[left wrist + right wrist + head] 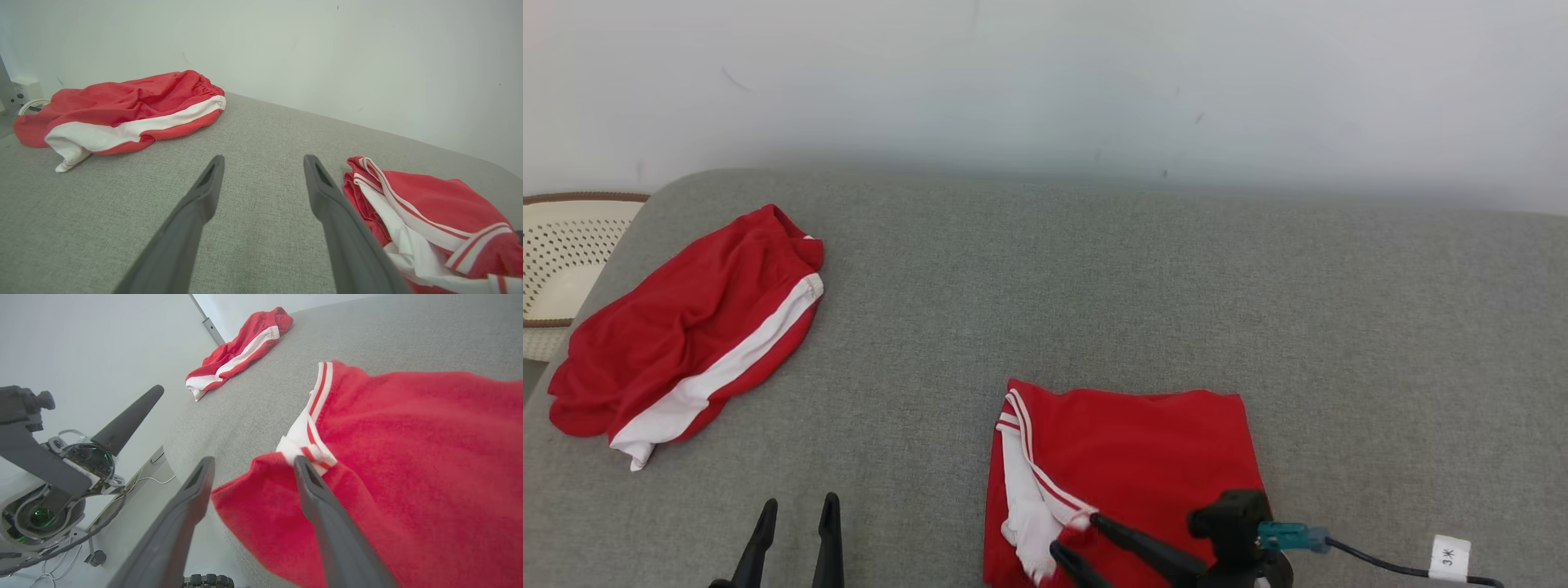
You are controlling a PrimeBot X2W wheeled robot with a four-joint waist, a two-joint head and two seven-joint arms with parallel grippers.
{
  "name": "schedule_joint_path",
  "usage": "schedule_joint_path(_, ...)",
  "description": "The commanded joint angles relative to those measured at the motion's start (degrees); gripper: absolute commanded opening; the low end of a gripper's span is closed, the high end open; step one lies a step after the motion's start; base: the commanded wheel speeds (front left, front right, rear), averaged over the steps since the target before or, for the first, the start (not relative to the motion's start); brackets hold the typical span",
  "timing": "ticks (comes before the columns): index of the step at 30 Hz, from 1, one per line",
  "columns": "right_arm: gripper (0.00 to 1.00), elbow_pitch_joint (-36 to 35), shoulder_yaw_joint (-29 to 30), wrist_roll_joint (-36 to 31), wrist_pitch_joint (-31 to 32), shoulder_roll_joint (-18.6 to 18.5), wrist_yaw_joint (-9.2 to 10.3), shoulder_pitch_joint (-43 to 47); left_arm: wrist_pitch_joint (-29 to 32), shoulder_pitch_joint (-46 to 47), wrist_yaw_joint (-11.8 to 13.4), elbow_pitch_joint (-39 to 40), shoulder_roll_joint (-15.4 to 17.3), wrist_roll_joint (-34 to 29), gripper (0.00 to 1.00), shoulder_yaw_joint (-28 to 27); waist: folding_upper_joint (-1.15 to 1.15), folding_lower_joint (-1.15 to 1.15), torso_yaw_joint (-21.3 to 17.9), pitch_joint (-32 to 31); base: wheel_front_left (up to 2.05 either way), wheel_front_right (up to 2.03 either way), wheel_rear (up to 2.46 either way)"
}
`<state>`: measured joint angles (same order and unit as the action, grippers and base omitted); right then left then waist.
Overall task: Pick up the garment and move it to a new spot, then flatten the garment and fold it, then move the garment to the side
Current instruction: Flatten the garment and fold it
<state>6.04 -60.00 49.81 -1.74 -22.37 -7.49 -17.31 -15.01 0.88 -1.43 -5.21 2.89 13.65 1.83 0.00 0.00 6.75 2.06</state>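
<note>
A folded red garment (1143, 457) with white striped trim lies on the grey cushioned surface (1094, 278) near its front edge, also seen in the left wrist view (429, 200). My right gripper (1074, 532) is open over the garment's front left corner. In the right wrist view (251, 461) one finger (327, 514) is over the red cloth (408, 437) by the white trim, and the other finger (179, 514) hangs past the cloth's edge. My left gripper (800, 500) is open and empty above bare surface left of the garment, its fingers wide apart in the left wrist view (264, 157).
A second red garment (686, 327) with a broad white stripe lies rumpled at the far left (122, 102) (241, 347). A pale perforated basket (564, 245) stands beyond the surface's left end. A white wall runs behind. A tagged cable (1450, 557) trails from my right wrist.
</note>
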Motion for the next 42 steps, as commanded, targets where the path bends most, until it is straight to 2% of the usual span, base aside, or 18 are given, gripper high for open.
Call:
schedule_joint_path(1, 1.0, -0.8, 0.3, 0.8, -1.0, -0.5, 0.0, -0.6, -0.2, -0.8, -0.1, 0.2, 0.0, 0.0, 1.0, -0.3, 0.0, 0.0, -0.2, 0.0, 0.0, 0.0, 0.0)
schedule_joint_path(7, 1.0, -1.4, 2.7, 2.2, -3.9, -2.0, 0.0, -1.1, -0.2, -0.6, -0.5, 0.0, 0.0, -0.2, 1.0, -0.7, 0.0, 0.0, -0.6, 0.1, 0.0, 0.0, 0.0)
schedule_joint_path(14, 1.0, 3.1, 9.4, -2.2, -8.7, -2.5, 0.0, -1.1, -0.2, -0.5, -0.3, 0.2, 0.0, -0.4, 1.0, -1.0, 0.0, 0.0, -0.6, 0.0, 0.0, 0.0, 0.0)
schedule_joint_path(19, 1.0, 8.1, 14.7, -11.0, -10.8, -0.6, 0.0, 0.1, -0.2, -0.9, -0.3, 0.6, 0.0, -0.5, 1.0, -1.3, 0.0, 0.0, -0.5, 0.1, 0.0, 0.0, 0.0)
schedule_joint_path(28, 1.0, 13.6, 21.8, -18.5, -12.5, 4.4, 0.0, 2.7, -0.2, -0.8, -0.1, 1.1, 0.0, -0.2, 1.0, -1.4, 0.0, 0.0, -0.5, 1.0, 0.0, 0.0, 0.0)
schedule_joint_path(29, 0.71, 15.3, 23.5, -20.6, -12.9, 5.6, 0.0, 2.5, -0.2, -0.5, -0.1, 1.1, 0.0, -0.1, 1.0, -1.3, 0.0, 0.0, -0.5, 1.3, 0.0, 0.0, 0.0)
schedule_joint_path(30, 0.71, 15.3, 23.5, -20.6, -12.9, 5.6, 0.0, 2.5, -0.2, -0.5, -0.1, 1.1, 0.0, -0.1, 1.0, -1.3, 0.0, 0.0, -0.5, 1.3, 0.0, 0.0, 0.0)
schedule_joint_path(31, 0.35, 16.2, 24.3, -21.2, -13.0, 6.4, 0.0, 2.3, -0.2, -0.4, -0.1, 1.1, 0.0, 0.0, 1.0, -1.3, 0.0, 0.0, -0.6, 1.5, 0.0, 0.0, 0.0)
schedule_joint_path(33, 0.0, 17.7, 25.7, -22.1, -13.3, 8.3, 0.0, 1.6, -0.2, 0.0, -0.1, 1.1, 0.0, 0.0, 1.0, -1.1, 0.0, 0.0, -0.5, 1.8, 0.0, 0.0, 0.0)
schedule_joint_path(42, 0.0, 25.6, 29.3, -30.5, -13.5, 13.5, 0.0, -1.5, -0.2, 1.3, -0.3, 1.3, 0.0, -0.1, 1.0, -0.3, 0.0, 0.0, 0.6, 2.9, 0.0, 0.0, 0.0)
